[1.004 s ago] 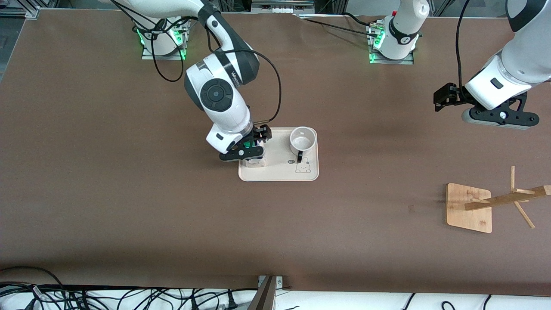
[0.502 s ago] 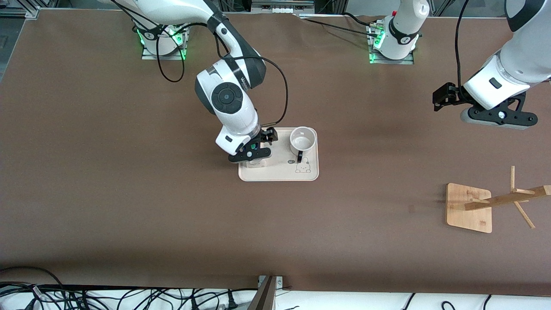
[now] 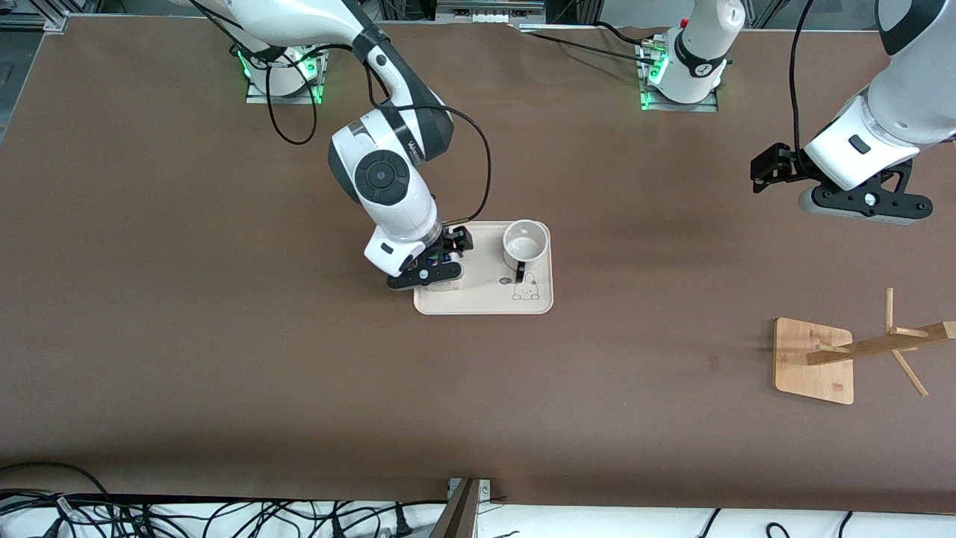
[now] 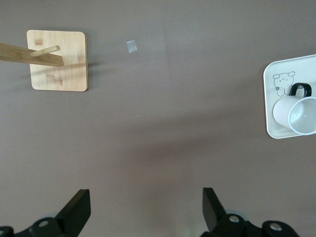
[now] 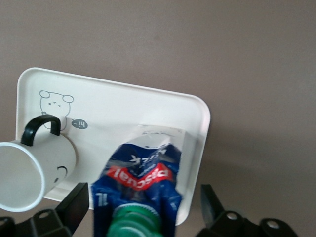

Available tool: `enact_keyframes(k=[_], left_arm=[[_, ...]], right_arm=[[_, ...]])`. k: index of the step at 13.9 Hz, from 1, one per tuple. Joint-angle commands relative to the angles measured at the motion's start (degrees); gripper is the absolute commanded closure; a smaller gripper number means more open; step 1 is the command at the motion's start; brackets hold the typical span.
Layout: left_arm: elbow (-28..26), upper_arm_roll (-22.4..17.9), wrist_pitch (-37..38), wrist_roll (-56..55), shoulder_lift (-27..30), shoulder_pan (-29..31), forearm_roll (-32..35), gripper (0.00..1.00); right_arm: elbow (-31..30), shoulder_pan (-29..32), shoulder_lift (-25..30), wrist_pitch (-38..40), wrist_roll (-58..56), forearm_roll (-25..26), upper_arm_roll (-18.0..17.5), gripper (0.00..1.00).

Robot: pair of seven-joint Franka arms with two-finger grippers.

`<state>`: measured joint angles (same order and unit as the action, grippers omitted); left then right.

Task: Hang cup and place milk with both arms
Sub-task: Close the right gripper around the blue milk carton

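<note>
The wide brown surface [image 3: 224,373] spreads under both of my arms. My right arm [image 3: 381,179], white with dark joints, reaches down from its base to the middle of the surface. My left arm [image 3: 889,127] waits, raised, at its own end.

My left hand [image 4: 145,207] hangs over bare surface, with its black fingers [image 4: 79,210] spread wide and nothing between them. The bamboo rack with a square base and slanted pegs [image 3: 814,362] stands at the same end, nearer to the front camera than what the hand is over, and no cup hangs on it.

The cream rectangular tray with rounded corners [image 3: 485,299] lies in the middle of the surface, with a small bear drawn on it.

My right hand [image 5: 144,200] is low over the end of the tray toward the right arm. Its fingers [image 5: 79,202] are parted, one on each side of the small gable-top milk carton [image 5: 140,182] with the dark blue top and round green cap. A gap shows between each finger and the carton, so I am around it and not clamping it. The carton stands on the tray.

The small white mug with the black loop handle [image 3: 525,240] stands upright on the tray, at the end toward the left arm. It is apart from the carton. Its mouth faces up and its handle points toward the front camera, just beside the bear drawing.
</note>
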<state>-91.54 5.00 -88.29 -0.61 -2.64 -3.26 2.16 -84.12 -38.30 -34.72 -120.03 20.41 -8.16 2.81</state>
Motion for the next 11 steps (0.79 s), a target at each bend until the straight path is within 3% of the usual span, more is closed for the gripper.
enact_keyframes(k=[1,3,5,11], left_arm=[[2.1,0.3,1.8,0.0,-0.9,0.2,0.6,0.0],[2.1,0.3,1.9,-0.1,-0.9,0.2,0.6,0.0],[2.2,0.3,1.7,-0.3,-1.8,0.0,0.6,0.0],[2.2,1.3,2.3,-1.8,-4.7,-0.1,0.4,0.0]], right_arm=[[-0.5,0.6,1.3,1.2,-2.8,-1.2,-0.1,0.26],[-0.4,0.7,1.8,2.1,-2.8,-1.3,-0.1,0.36],[-0.3,0.6,1.8,2.8,-2.7,-1.6,-0.1,0.4],[-0.3,0.6,2.0,3.4,-2.0,-2.5,-0.2,0.42]])
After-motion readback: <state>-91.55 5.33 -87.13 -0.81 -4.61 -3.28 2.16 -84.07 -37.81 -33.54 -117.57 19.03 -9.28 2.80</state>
